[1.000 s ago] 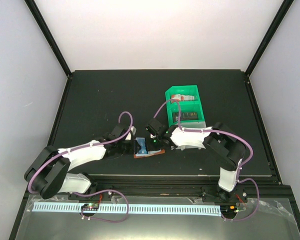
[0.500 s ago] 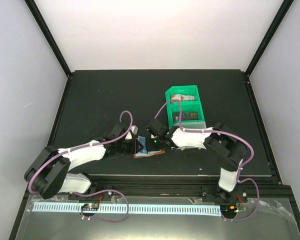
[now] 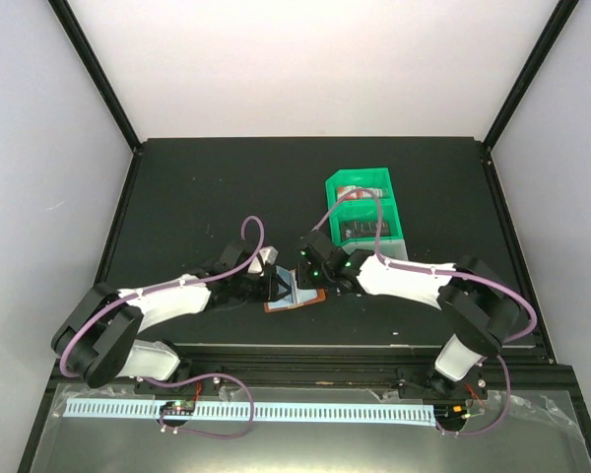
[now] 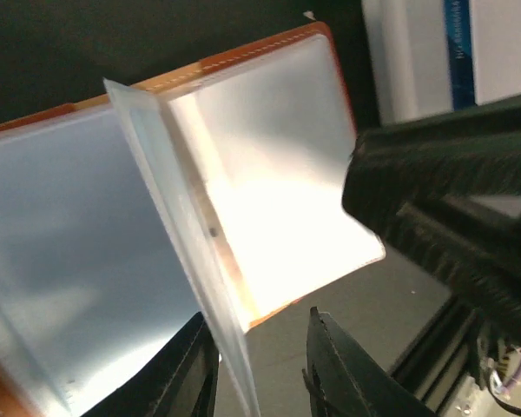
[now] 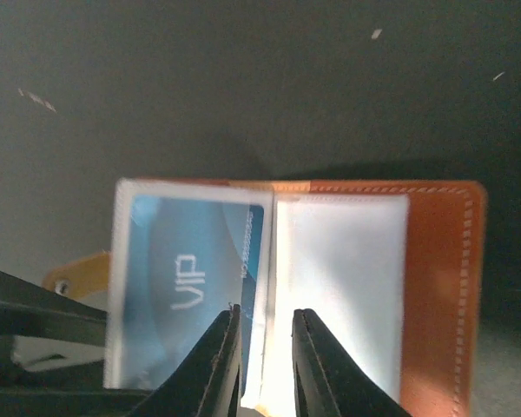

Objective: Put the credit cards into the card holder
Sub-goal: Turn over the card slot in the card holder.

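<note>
Right wrist view alone shows the blue plastic VIP card [image 5: 182,278] sleeved in the brown leather card holder [image 5: 438,278] on the black table [image 5: 243,87]. The right gripper [image 5: 267,321] and left gripper [image 4: 259,347] straddle its clear sleeves [image 4: 269,174], jaws slightly parted.

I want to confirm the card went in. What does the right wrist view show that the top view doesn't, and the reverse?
Right wrist only: the blue card reads VIP and sits inside a clear sleeve, an empty sleeve beside it. Top only: the green tray farther back. Both: the open card holder on the table, the right gripper over it.
</note>
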Action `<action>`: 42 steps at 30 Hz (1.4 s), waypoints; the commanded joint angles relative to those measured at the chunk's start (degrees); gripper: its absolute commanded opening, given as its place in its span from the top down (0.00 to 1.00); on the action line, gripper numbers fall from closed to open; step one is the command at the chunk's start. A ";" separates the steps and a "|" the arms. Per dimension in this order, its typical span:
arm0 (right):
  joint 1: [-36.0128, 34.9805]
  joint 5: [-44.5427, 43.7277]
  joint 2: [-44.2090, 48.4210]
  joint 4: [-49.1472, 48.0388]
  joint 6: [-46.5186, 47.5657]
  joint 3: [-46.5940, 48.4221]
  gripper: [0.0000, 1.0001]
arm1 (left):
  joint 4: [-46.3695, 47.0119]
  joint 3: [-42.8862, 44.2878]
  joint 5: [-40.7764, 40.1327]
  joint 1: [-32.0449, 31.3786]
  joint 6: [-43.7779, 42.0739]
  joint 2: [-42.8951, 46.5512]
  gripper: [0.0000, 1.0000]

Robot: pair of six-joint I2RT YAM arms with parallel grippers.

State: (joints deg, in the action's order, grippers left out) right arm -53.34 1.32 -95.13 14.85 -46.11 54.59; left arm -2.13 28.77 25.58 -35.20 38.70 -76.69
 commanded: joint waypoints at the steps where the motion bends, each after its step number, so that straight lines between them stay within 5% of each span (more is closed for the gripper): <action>1: -0.25 -8.89 4.03 1.81 -2.55 -0.96 0.80 | 4.38 2.41 5.81 0.48 -0.57 -1.45 0.70; 16: 0.01 -15.89 10.11 4.93 -4.60 -4.04 0.78 | 11.35 3.80 13.04 -0.05 -0.14 -6.30 0.62; 27: 2.22 -18.34 15.06 9.39 -2.50 -4.06 0.74 | 9.99 5.41 8.17 -1.40 -1.77 -9.01 0.56; 42: 11.90 -6.05 8.09 15.32 8.27 0.14 0.34 | -3.83 4.28 -11.92 -0.74 -7.83 9.64 0.39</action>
State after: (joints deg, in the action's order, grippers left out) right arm -41.56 -8.73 -83.26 29.36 -40.01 52.01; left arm -1.13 32.86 21.54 -36.40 32.47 -70.48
